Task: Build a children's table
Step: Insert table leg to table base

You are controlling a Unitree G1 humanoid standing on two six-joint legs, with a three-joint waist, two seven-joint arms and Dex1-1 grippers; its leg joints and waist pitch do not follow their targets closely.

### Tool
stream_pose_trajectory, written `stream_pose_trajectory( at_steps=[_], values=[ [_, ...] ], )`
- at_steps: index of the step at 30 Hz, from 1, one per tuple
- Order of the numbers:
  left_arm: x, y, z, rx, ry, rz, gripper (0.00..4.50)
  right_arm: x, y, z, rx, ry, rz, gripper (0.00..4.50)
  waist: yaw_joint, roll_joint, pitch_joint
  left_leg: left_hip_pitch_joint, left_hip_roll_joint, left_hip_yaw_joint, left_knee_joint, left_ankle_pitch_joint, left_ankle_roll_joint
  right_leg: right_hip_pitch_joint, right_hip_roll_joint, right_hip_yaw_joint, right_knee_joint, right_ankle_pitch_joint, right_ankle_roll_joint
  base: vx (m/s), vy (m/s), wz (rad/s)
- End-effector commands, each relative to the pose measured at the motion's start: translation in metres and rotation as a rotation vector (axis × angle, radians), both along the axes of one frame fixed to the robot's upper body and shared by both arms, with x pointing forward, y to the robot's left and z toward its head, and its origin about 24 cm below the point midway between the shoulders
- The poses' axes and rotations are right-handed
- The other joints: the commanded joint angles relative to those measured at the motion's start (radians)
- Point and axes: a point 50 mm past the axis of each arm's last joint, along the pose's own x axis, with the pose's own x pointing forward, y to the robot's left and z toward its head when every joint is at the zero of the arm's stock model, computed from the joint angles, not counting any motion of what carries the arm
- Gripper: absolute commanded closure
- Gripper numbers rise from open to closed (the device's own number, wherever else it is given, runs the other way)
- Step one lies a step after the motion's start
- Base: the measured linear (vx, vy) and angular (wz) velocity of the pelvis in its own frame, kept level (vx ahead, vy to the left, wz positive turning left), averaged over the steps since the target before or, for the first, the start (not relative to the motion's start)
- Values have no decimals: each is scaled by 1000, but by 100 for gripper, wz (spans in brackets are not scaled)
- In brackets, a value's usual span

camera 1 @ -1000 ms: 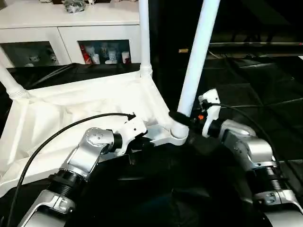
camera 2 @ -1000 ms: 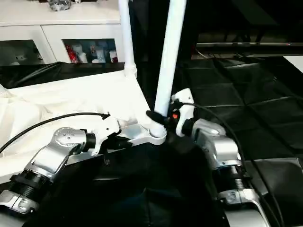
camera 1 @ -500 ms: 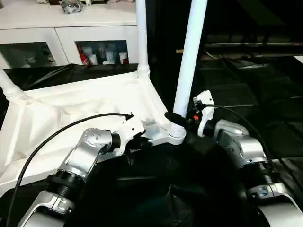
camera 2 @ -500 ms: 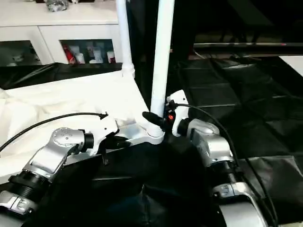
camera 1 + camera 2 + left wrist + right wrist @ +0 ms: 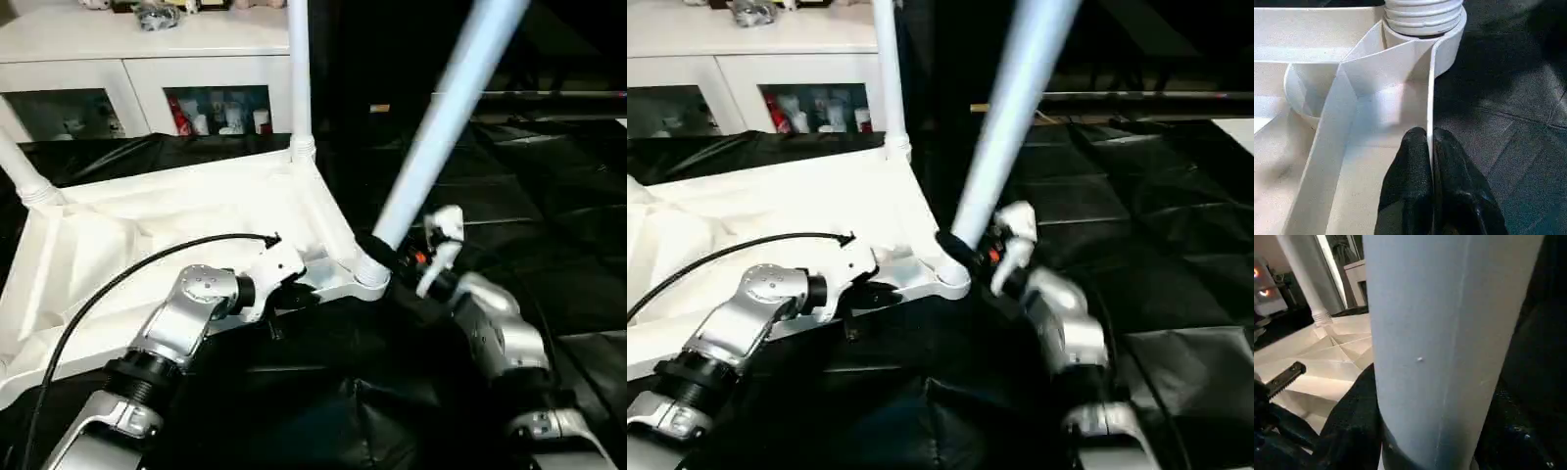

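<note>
Head stereo pair: looks forward and down over both forearms; both eyes share the tabletop (image 5: 176, 211) and cabinet (image 5: 147, 59). Left wrist camera: very close along its fingers (image 5: 1410, 196) at the tabletop rim. Right wrist camera: pressed close against a leg (image 5: 1449, 347).

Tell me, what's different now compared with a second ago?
The leg held by the right gripper now leans further toward the robot's right; half a second ago it stood nearly upright in the near corner socket. The left gripper stays pinched on the tabletop rim, and the far leg stays upright.
</note>
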Motion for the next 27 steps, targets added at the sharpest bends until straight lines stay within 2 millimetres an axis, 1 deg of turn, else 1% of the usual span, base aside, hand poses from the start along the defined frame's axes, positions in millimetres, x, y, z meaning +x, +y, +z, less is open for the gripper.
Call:
stream_pose_trajectory(
  at_steps=[1,3,4,5,6,7,9,10,11,12,14,15,16,17,18,19,20,22,27],
  values=[
    [10,7,11,-79,-56,86,450,-12,-3,-19,-118,37,10,259,12,-19,-59,2,47,-16,-63,-213,68,50,-59,40,-77,-287,-200,0,0,0],
    [10,6,11,-79,-57,86,450,-13,0,-17,-142,12,27,259,11,-19,-59,2,45,-16,-63,-222,70,51,-59,40,-78,-298,-197,0,0,0],
    [10,6,11,-80,-56,85,450,-14,3,-17,-157,7,52,259,9,-21,-57,1,45,-17,-65,-235,70,50,-58,39,-81,-322,-192,0,0,0],
    [10,5,11,-81,-56,84,450,-14,4,-18,-162,7,59,259,9,-20,-56,1,44,-17,-65,-242,69,50,-59,39,-82,-338,-188,0,0,0],
    [10,5,11,-81,-55,82,450,-14,6,-18,-175,7,75,259,9,-23,-56,1,44,-18,-65,-246,68,50,-60,40,-85,-361,-180,0,0,0],
    [10,5,11,-81,-55,82,450,-14,6,-18,-175,7,75,259,8,-22,-56,1,45,-18,-65,-246,68,49,-60,40,-85,-363,-178,0,0,0],
    [9,5,10,-79,-52,70,450,-12,8,-20,-197,26,104,259,8,-23,-56,0,45,-19,-66,-247,69,49,-60,40,-85,-368,-177,0,0,0],
    [8,5,10,-77,-51,63,450,-11,9,-20,-197,36,112,259,8,-27,-57,-1,46,-19,-66,-241,71,49,-60,40,-82,-361,-180,0,0,0],
    [7,5,10,-73,-49,50,450,-9,9,-20,-197,62,125,259,5,-31,-55,-4,44,-19,-66,-241,75,51,-60,39,-81,-366,-182,0,0,0],
    [7,6,10,-65,-50,39,450,-8,10,-21,-198,77,146,260,4,-29,-54,-2,45,-19,-66,-248,74,49,-61,39,-85,-386,-177,0,0,0],
    [6,6,10,-50,-54,17,450,-6,9,-21,-212,111,179,260,2,-30,-53,-1,45,-20,-67,-255,70,49,-61,39,-86,-393,-176,0,0,0],
    [6,7,11,-36,-56,0,450,-4,9,-20,-231,116,206,260,2,-37,-55,0,46,-19,-66,-253,71,49,-61,39,-86,-388,-177,0,0,0],
    [6,7,11,-29,-58,-8,450,-2,8,-19,-242,118,213,260,3,-32,-55,0,47,-20,-66,-249,70,49,-62,40,-83,-374,-183,0,0,0],
    [6,7,11,-15,-62,-22,450,0,7,-19,-252,130,226,260,2,-34,-55,1,48,-18,-66,-245,71,47,-62,40,-83,-356,-190,0,0,0],
    [5,8,11,-8,-65,-29,450,2,7,-18,-260,132,239,260,0,-35,-56,-1,47,-19,-65,-241,71,49,-61,40,-79,-343,-195,0,0,0],
    [5,8,11,-2,-67,-42,450,5,7,-15,-279,127,252,260,1,-38,-57,0,48,-18,-64,-234,75,49,-62,40,-78,-329,-202,0,0,0],
    [5,8,11,-2,-67,-42,450,5,7,-15,-279,127,252,260,1,-37,-56,0,47,-17,-63,-234,75,48,-62,40,-78,-329,-204,0,0,0],
    [6,9,13,10,-75,-55,450,7,8,-14,-294,140,297,260,2,-40,-55,2,49,-16,-64,-243,71,47,-64,40,-82,-352,-201,0,0,0],
    [4,9,16,22,-80,-103,450,4,7,-16,-336,171,395,260,6,-43,-54,4,51,-18,-66,-252,66,47,-63,40,-80,-349,-202,0,0,0]
  ],
)
